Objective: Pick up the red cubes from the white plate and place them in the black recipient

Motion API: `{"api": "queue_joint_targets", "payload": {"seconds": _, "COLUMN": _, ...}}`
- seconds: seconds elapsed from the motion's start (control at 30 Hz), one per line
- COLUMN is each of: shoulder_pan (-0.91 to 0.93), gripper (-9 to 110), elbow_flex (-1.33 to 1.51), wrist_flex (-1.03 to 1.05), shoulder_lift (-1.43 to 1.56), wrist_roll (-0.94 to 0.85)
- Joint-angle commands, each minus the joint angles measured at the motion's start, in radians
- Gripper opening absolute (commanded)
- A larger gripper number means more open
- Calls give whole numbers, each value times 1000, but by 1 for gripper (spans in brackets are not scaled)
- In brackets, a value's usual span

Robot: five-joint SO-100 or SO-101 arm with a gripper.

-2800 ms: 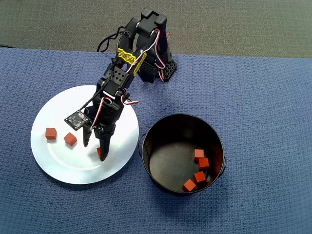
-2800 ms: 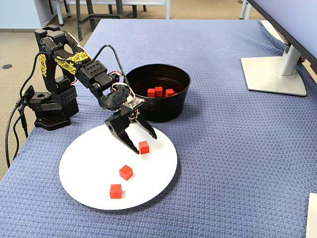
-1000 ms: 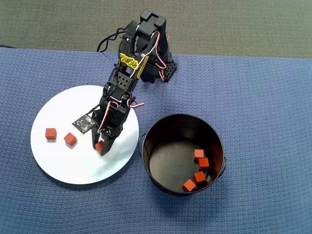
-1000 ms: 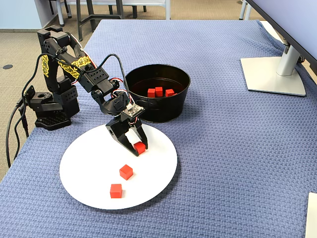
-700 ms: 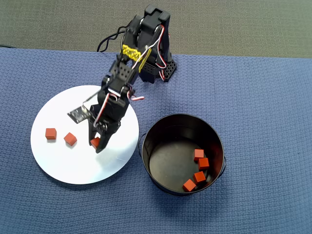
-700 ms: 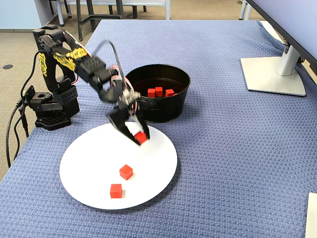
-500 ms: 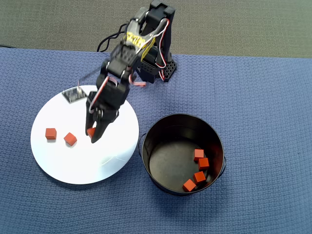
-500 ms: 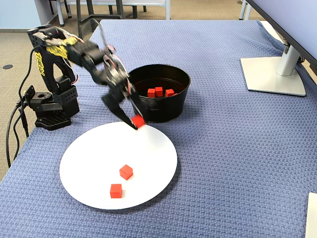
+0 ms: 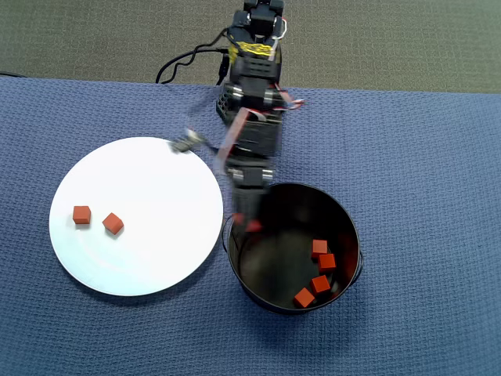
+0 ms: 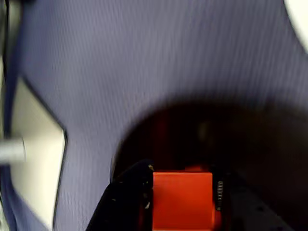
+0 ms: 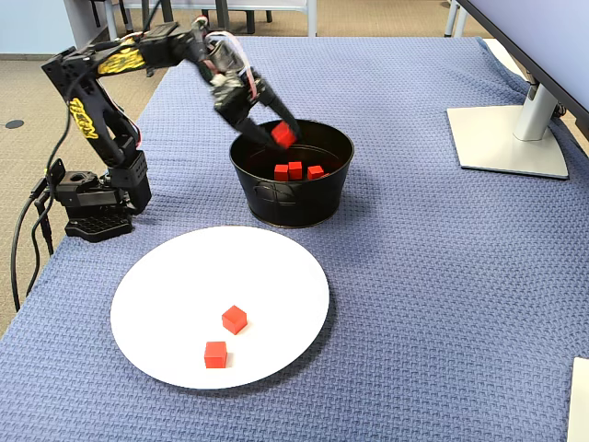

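Overhead view, left to right. The white plate (image 9: 137,215) carries two red cubes (image 9: 81,214) still to be fetched, lying close together on its left half. My gripper (image 9: 252,225) hangs over the left rim of the black recipient (image 9: 293,247), jaws closed on a held cube (image 10: 183,199), which the wrist view shows pinched between both fingers above the dark interior. Four cubes already in the pot (image 9: 321,266) lie at its right side. By my judgement the task is past halfway: four delivered, one awaiting release, two left on the plate. The fixed view shows only three cubes inside; the near wall hides the fourth. My arm is motion-blurred overhead, and the wrist view cuts off my fingers at its lower edge.
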Motion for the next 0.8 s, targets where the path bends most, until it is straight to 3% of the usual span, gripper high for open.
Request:
{"api": "queue_joint_targets", "payload": {"seconds": 0.0, "shoulder_pan": -216, "gripper": 10, "elbow_flex": -71, "wrist_flex": 40, "shoulder_lift": -28, "wrist_roll": 110}}
{"api": "queue_joint_targets", "payload": {"seconds": 0.03, "shoulder_pan": -256, "gripper": 26, "elbow_flex": -63, "wrist_flex": 54, "shoulder_lift": -35, "wrist_roll": 84}}
{"api": "queue_joint_targets", "payload": {"seconds": 0.1, "shoulder_pan": -268, "gripper": 37, "elbow_flex": -57, "wrist_flex": 69, "shoulder_lift": -32, "wrist_roll": 41}}
{"api": "queue_joint_targets", "payload": {"seconds": 0.2, "shoulder_pan": -150, "gripper": 37, "elbow_flex": -66, "wrist_flex": 71, "shoulder_lift": -8, "wrist_roll": -94}}
{"api": "queue_joint_targets", "payload": {"seconds": 0.37, "shoulder_pan": 173, "gripper": 37, "elbow_flex": -31, "wrist_flex": 31, "shoulder_lift": 3, "wrist_roll": -499}}
{"api": "queue_joint_targets", "payload": {"seconds": 0.6, "shoulder_pan": 555, "gripper": 34, "elbow_flex": 236, "wrist_flex": -440, "shoulder_lift": -87, "wrist_roll": -1012}}
{"api": "queue_joint_targets", "payload": {"seconds": 0.77, "shoulder_pan": 663, "gripper": 34, "elbow_flex": 311, "wrist_flex": -686, "shoulder_lift": -213, "wrist_roll": -1210}}
